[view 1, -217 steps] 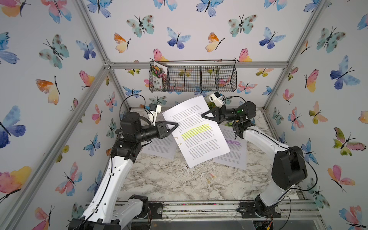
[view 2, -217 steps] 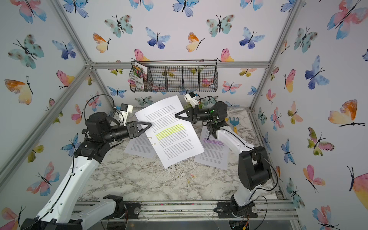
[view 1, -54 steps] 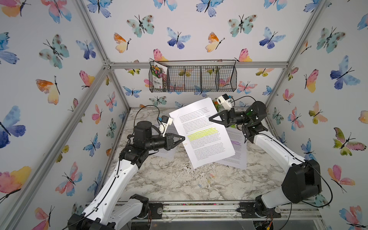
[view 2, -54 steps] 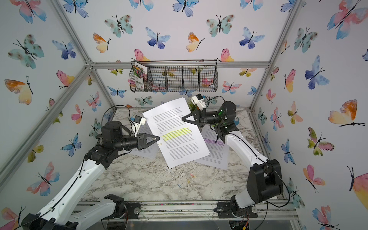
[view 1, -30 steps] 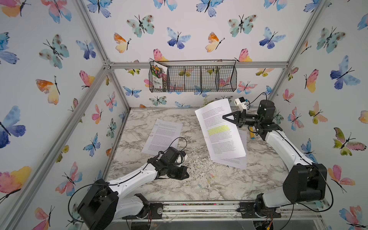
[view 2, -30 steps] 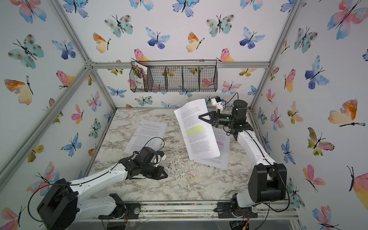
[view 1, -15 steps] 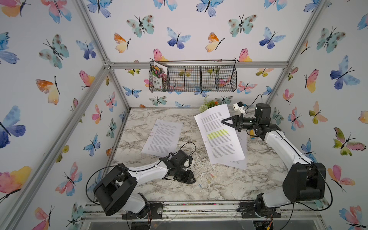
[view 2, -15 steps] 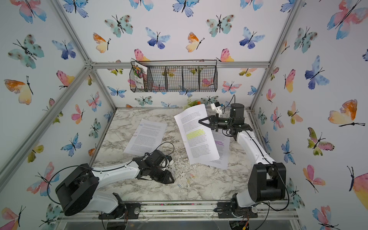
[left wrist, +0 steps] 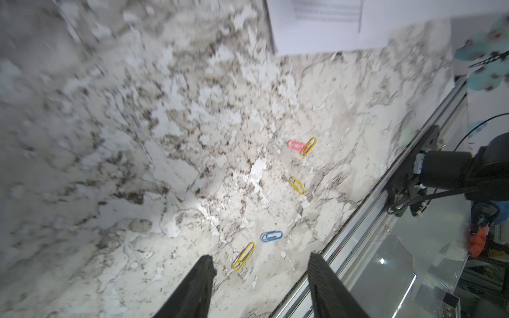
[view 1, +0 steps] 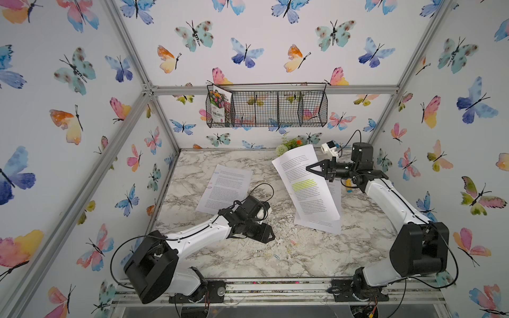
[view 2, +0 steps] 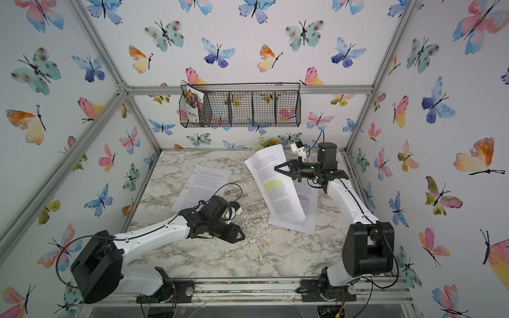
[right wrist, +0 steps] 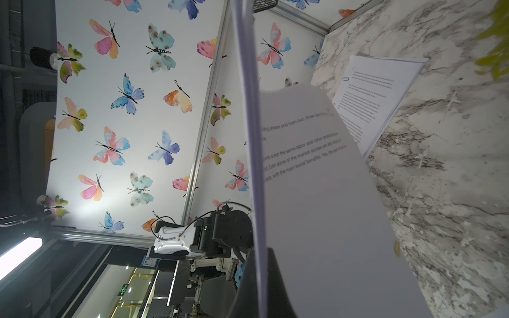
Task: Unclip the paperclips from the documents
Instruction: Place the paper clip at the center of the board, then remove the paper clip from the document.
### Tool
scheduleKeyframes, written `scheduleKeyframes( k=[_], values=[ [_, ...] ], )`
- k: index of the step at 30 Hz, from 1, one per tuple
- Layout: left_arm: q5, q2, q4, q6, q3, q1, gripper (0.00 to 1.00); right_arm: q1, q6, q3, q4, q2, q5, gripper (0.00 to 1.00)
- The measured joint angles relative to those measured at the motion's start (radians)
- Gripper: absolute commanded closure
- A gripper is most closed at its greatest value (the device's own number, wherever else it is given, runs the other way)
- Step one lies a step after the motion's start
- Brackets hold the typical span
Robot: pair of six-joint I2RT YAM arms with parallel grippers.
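Paperclips (left wrist: 297,185), mere specks in both top views, show five in the left wrist view on the counter (left wrist: 137,137), one yellow clip (left wrist: 243,256) seen between parted left jaws; right jaws clamp a document (view 1: 305,187) aloft.

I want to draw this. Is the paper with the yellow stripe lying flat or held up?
Held up. The right pincer pinches the paper by its edge, so it hangs tilted above the table.

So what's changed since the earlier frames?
The left gripper left the yellow-highlighted document, swung down to the front of the table and opened its jaws; a yellow paperclip lies just ahead of them. The right gripper carried the document rightward, still gripping it. The unhighlighted document stayed put.
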Motion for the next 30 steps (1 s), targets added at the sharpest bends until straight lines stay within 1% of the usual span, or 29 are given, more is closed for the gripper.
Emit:
scheduleKeyframes(
  k=[4, 7, 10, 12, 17, 22, 26, 29, 30],
  values=[
    [0.0, -0.068, 0.027, 0.009, 0.075, 0.088, 0.3, 0.022, 0.109, 0.02, 0.117, -0.008, -0.038, 0.98],
    [0.022, -0.09, 0.07, 0.008, 0.142, 0.148, 0.28, 0.057, 0.216, 0.023, 0.224, -0.021, -0.062, 0.98],
    [0.086, -0.1, 0.126, -0.001, 0.179, 0.18, 0.21, 0.097, 0.305, 0.048, 0.306, -0.024, -0.077, 0.98],
    [0.137, -0.106, 0.172, -0.015, 0.201, 0.201, 0.2, 0.129, 0.363, 0.072, 0.362, -0.024, -0.083, 0.98],
    [0.235, -0.108, 0.246, -0.038, 0.233, 0.238, 0.2, 0.195, 0.534, 0.1, 0.555, -0.023, -0.087, 0.98],
    [0.316, -0.111, 0.294, -0.06, 0.218, 0.269, 0.2, 0.235, 0.708, 0.113, 0.769, -0.002, -0.085, 0.98],
    [0.389, -0.132, 0.369, -0.113, 0.169, 0.288, 0.21, 0.239, 0.787, 0.117, 0.871, 0.019, -0.077, 0.98],
    [0.441, -0.154, 0.428, -0.156, 0.145, 0.295, 0.25, 0.239, 0.82, 0.121, 0.919, 0.034, -0.071, 0.98],
    [0.456, -0.161, 0.447, -0.169, 0.139, 0.295, 0.28, 0.239, 0.831, 0.122, 0.933, 0.039, -0.069, 0.98]
  ],
)
